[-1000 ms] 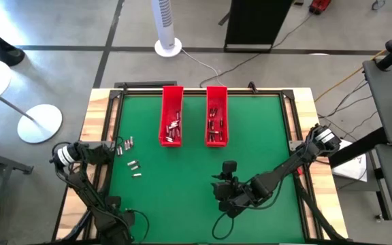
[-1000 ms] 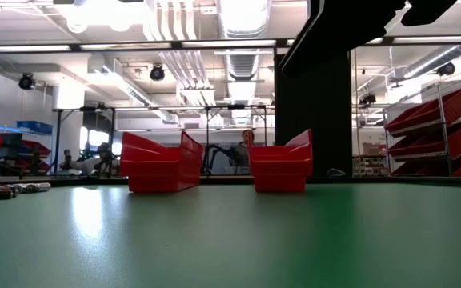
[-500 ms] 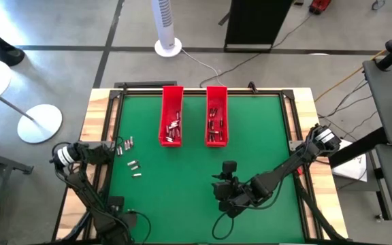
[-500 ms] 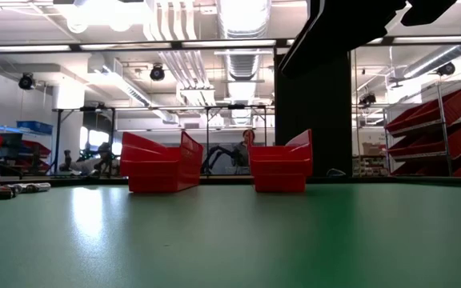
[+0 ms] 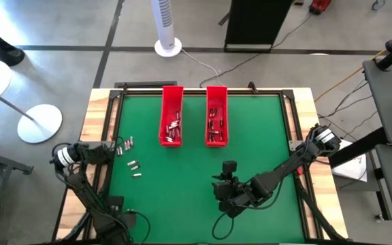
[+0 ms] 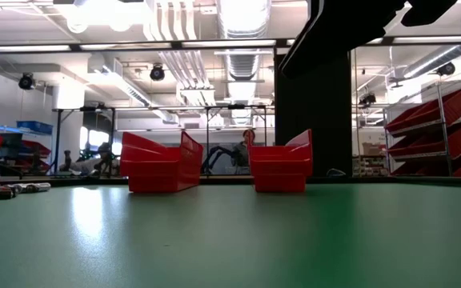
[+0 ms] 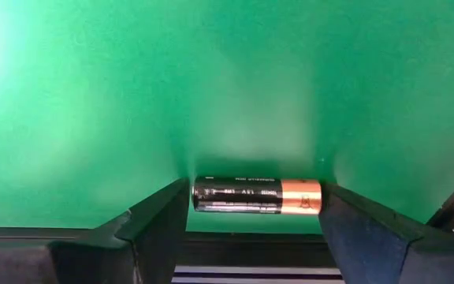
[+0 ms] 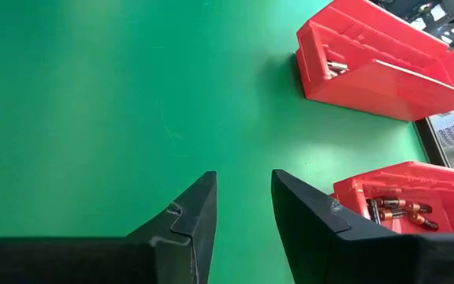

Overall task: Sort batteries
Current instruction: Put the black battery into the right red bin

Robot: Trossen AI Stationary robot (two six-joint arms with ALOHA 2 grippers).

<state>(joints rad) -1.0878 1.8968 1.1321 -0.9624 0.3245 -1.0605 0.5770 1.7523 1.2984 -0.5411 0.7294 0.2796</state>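
Observation:
A black-and-copper battery (image 7: 257, 196) sits between the fingers of my left gripper (image 5: 116, 204), near the table's front left edge. My right gripper (image 8: 243, 180) hovers open over the mat's near middle (image 5: 226, 169) with nothing between its fingers. Loose batteries (image 5: 129, 155) lie on the green mat at the left (image 6: 14, 190). Two long red trays (image 5: 172, 116) (image 5: 216, 116) stand side by side at the far middle, each with batteries inside (image 8: 396, 211). My left gripper pinches the battery by its two ends, the black end (image 7: 197, 195) against one finger and the copper end (image 7: 315, 196) against the other. The battery spans the gap lengthwise and lies level. Whether it touches the mat I cannot tell.
The green mat (image 5: 264, 136) is bare around my right gripper and between the trays and the near edge. A black frame (image 5: 203, 88) runs round the mat. The right arm (image 6: 334, 32) crosses the top of the low view.

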